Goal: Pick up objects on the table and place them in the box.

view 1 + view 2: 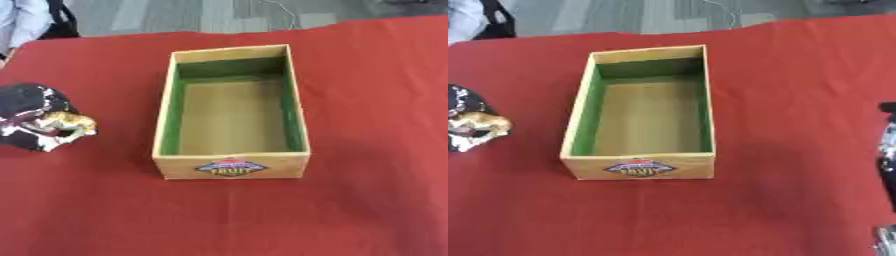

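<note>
— Nearest us is the bare red worktop (219, 220); just behind it stands the box (232, 167), a wooden crate with green inner walls, a label on its near face, and nothing inside that I can see.

— And the object?

— Off to the left, well apart from the box; the left hand (31, 112) is curled round a small yellowish-brown object (72, 122), which shows between dark fingers flecked with white; whether it is lifted or resting on the cloth, I cannot tell.

— What is it, though?

— A rounded lump, tan with a paler patch; more I cannot say; I would judge it light, and perhaps soft or crumpled, so it may give under the fingers; a hold across its middle seems safest; a pinch at one end might let it swing or slip.

— The right hand?

— Only a dark sliver at the right edge (888, 145) of the right eye view, near the lower corner; its fingers are not shown well enough to tell their state.
</note>
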